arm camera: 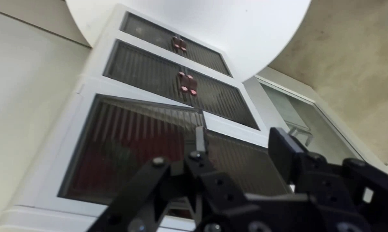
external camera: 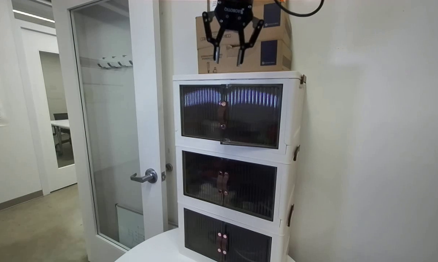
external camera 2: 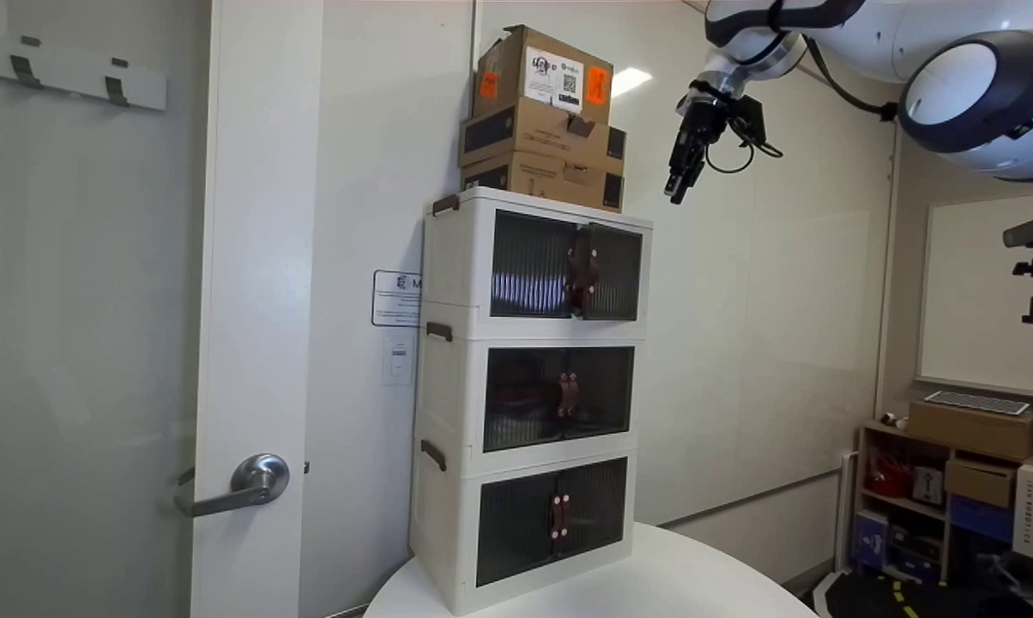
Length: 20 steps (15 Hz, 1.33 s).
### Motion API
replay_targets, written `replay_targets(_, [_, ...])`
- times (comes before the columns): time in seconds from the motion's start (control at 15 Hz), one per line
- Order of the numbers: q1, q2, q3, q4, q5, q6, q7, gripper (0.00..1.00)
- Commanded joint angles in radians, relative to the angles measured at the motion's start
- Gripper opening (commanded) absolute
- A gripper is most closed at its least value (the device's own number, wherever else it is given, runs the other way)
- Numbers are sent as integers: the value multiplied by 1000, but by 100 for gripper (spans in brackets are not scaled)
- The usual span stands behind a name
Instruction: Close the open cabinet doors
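The white stacked cabinet (external camera: 230, 153) (external camera 2: 448, 386) has three tiers with smoky see-through doors. In both exterior views the top tier's right door (external camera: 253, 120) (external camera 2: 615, 275) stands slightly ajar, its free edge out from the frame. It slants outward in the wrist view (arm camera: 142, 138). The top left door (external camera: 200, 116) (external camera 2: 529, 266) looks shut. The middle doors (external camera: 248, 189) (external camera 2: 525, 399) and bottom doors (external camera: 248, 242) (external camera 2: 516, 524) look shut. My gripper (external camera: 228, 57) (external camera 2: 676, 189) (arm camera: 240, 141) is open and empty, pointing down, above and in front of the cabinet top, apart from the doors.
Brown cardboard boxes (external camera: 241, 58) (external camera 2: 551, 133) sit stacked on the cabinet. A round white table (external camera: 153, 247) (external camera 2: 697, 575) bears the cabinet. A glass room door (external camera: 148, 109) (external camera 2: 259, 257) with a lever handle stands to its left in both exterior views. A wall rises behind the cabinet.
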Motion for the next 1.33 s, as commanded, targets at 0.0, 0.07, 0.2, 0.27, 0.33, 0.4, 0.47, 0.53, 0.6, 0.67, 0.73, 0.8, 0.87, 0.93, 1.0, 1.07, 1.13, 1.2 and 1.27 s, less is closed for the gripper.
replay_targets(0.0, [73, 1, -89, 0, -131, 73, -49, 85])
replay_targets(0.07, [90, 7, -111, -2, -169, 98, -54, 92])
replay_targets(0.2, [125, 22, -156, -12, -251, 126, -55, 100])
replay_targets(0.27, [142, 30, -172, -23, -278, 133, -25, 100])
replay_targets(0.33, [155, 36, -182, -36, -297, 130, -3, 100])
replay_targets(0.4, [166, 43, -190, -45, -310, 132, 20, 100])
replay_targets(0.47, [170, 63, -190, -34, -309, 124, 44, 100])
replay_targets(0.53, [172, 115, -187, 37, -307, 91, 58, 100])
replay_targets(0.6, [174, 120, -183, 29, -298, 106, 83, 75])
replay_targets(0.67, [174, 114, -177, -2, -289, 131, 104, 72])
replay_targets(0.73, [174, 127, -170, 5, -278, 158, 128, 66])
replay_targets(0.8, [175, 142, -164, 14, -267, 184, 152, 60])
replay_targets(0.87, [172, 152, -151, 18, -249, 228, 171, 50])
replay_targets(0.93, [172, 165, -143, 24, -236, 276, 194, 43])
replay_targets(1.0, [173, 174, -134, 27, -223, 329, 215, 34])
replay_targets(1.07, [175, 178, -128, 19, -210, 384, 242, 27])
replay_targets(1.13, [179, 184, -123, 14, -199, 433, 273, 20])
replay_targets(1.2, [182, 194, -118, 15, -189, 485, 297, 11])
replay_targets(1.27, [187, 205, -116, 14, -181, 541, 322, 5])
